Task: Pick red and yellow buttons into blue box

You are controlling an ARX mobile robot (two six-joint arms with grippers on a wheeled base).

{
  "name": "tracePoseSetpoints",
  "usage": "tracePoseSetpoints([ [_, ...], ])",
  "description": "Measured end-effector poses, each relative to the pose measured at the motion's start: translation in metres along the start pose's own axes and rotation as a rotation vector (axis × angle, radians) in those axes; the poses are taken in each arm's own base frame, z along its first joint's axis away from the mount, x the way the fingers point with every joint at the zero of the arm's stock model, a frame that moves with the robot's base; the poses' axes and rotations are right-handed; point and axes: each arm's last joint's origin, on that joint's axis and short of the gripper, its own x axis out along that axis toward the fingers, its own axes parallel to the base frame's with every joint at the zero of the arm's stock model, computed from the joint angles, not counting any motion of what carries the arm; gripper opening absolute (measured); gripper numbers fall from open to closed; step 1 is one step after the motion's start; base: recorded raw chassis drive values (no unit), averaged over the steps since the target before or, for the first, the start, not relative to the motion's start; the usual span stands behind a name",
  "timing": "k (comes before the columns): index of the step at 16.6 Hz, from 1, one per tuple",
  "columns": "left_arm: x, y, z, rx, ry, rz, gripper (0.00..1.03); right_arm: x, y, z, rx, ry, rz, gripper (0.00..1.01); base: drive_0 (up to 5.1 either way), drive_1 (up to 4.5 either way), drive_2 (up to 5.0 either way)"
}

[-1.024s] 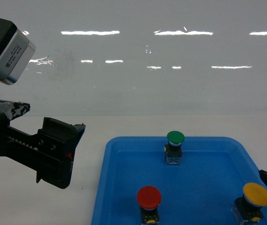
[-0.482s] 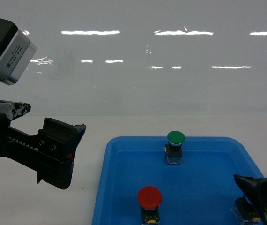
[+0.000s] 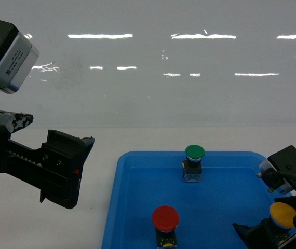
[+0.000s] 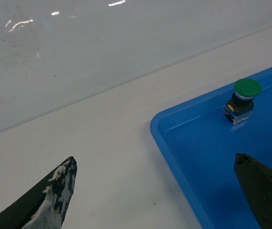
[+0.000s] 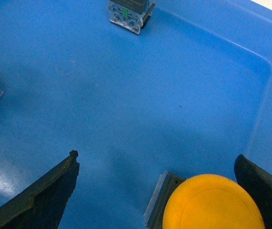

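Observation:
The red button [image 3: 165, 218] and the yellow button [image 3: 284, 215] stand upright in a shallow blue tray [image 3: 137, 202]. My right gripper [image 3: 270, 232] is open and low over the tray. In the right wrist view its fingers straddle the yellow button [image 5: 213, 204], which sits close to the right finger [image 5: 262, 188], and the right gripper [image 5: 157, 157] touches nothing that I can see. My left gripper [image 3: 59, 130] hangs open over the bare table left of the tray, and the left gripper [image 4: 155, 160] is empty. The blue box is out of view.
A green button [image 3: 194, 152] stands at the tray's back middle; the left wrist view shows the green button [image 4: 247, 88] near the tray's [image 4: 183, 143] far rim. A glossy white wall rises behind the white table [image 3: 44, 223].
My right gripper has come in from the lower right edge and moved over the yellow button, which now shows between its fingers. The left arm has not moved.

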Motion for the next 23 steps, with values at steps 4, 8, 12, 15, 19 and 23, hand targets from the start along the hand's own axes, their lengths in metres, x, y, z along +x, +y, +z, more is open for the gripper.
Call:
tracePoseSetpoints([
  [4, 0.0, 0.0, 0.0, 0.0, 0.0, 0.0, 0.98, 0.014, -0.001, -0.008, -0.008, 0.024, -0.003, 0.98, 0.0, 0.0, 0.0],
  [8, 0.0, 0.0, 0.0, 0.0, 0.0, 0.0, 0.98, 0.022, -0.004, -0.013, -0.01, 0.038, -0.016, 0.77, 0.0, 0.0, 0.0],
  [12, 0.0, 0.0, 0.0, 0.0, 0.0, 0.0, 0.98, 0.022, -0.004, -0.015, -0.02, 0.013, -0.038, 0.31, 0.0, 0.0, 0.0],
  [15, 0.0, 0.0, 0.0, 0.0, 0.0, 0.0, 0.98, -0.005, -0.014, 0.001, 0.081, -0.135, -0.131, 0.29, 0.0, 0.0, 0.0],
  [19, 0.0, 0.0, 0.0, 0.0, 0.0, 0.0, 0.98, -0.038, -0.028, 0.022, 0.156, -0.284, -0.24, 0.29, 0.0, 0.0, 0.0],
  [23, 0.0, 0.0, 0.0, 0.0, 0.0, 0.0, 0.98, -0.105, -0.033, 0.043, 0.223, -0.496, -0.416, 0.29, 0.0, 0.0, 0.0],
])
